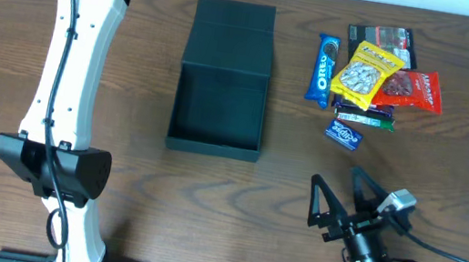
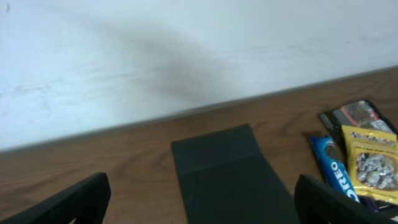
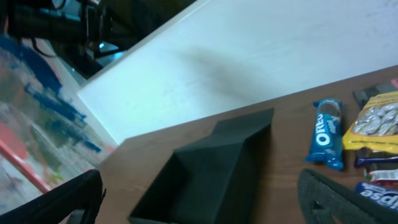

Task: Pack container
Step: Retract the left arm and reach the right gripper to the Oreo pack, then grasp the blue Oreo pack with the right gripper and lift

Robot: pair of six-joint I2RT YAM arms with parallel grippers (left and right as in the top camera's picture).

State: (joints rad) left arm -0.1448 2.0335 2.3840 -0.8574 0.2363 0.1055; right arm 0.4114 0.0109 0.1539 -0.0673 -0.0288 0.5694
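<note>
Spanning the overhead view, a wood-grain bench (image 1: 144, 183) carries a white left arm (image 1: 74, 63) that reaches from the near edge up to the far-left corner. In its wrist view the left hand (image 2: 202, 183) is spread wide, holding nothing, and looks along the bench toward a white wall (image 2: 186, 56).

The matte black container (image 1: 223, 79) sits near the middle of the bench, just right of the arm. Its tray is open and its flap lid is folded back flat toward the far edge.

The right hand (image 1: 336, 176) hovers well above the bench at the near-right side, well apart from the box, its fingers splayed and empty.

A cluster of snack packets (image 1: 375, 77) lies to the right of the container. A blue Oreo pack (image 1: 323, 69) is nearest the box, with a yellow packet (image 1: 367, 74) overlapping a red packet (image 1: 418, 91). A small blue packet (image 1: 342, 134) lies at the cluster's near edge, between the pile and the right hand.
</note>
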